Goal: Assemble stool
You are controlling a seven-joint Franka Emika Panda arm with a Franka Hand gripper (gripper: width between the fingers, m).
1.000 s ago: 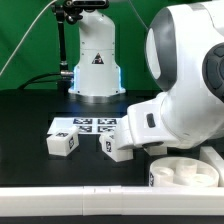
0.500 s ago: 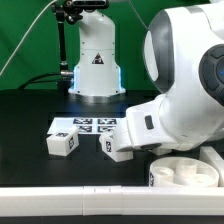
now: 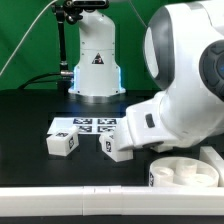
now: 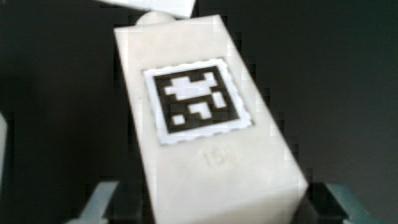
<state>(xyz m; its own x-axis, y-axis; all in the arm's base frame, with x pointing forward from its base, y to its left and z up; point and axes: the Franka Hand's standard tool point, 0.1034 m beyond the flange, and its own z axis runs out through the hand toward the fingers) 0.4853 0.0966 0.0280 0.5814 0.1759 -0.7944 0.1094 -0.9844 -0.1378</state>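
Note:
In the wrist view a white blocky leg [image 4: 205,120] with a black-and-white tag fills the picture. My gripper [image 4: 222,205] is shut on its near end, one finger [image 4: 107,203] at each side. In the exterior view this leg [image 3: 115,147] is mostly hidden beneath the arm's hand [image 3: 140,125], and the fingers themselves are hidden. Two other legs lie to the hand's left in the exterior view. The round ring-shaped seat [image 3: 185,172] rests at the front, on the exterior view's right, partly under the arm.
The marker board [image 3: 88,124] lies flat behind the two legs. A long white bar [image 3: 70,191] runs along the front edge. A white pedestal [image 3: 95,60] with a blue glow stands at the back. The bulky arm [image 3: 190,70] blocks the exterior view's right.

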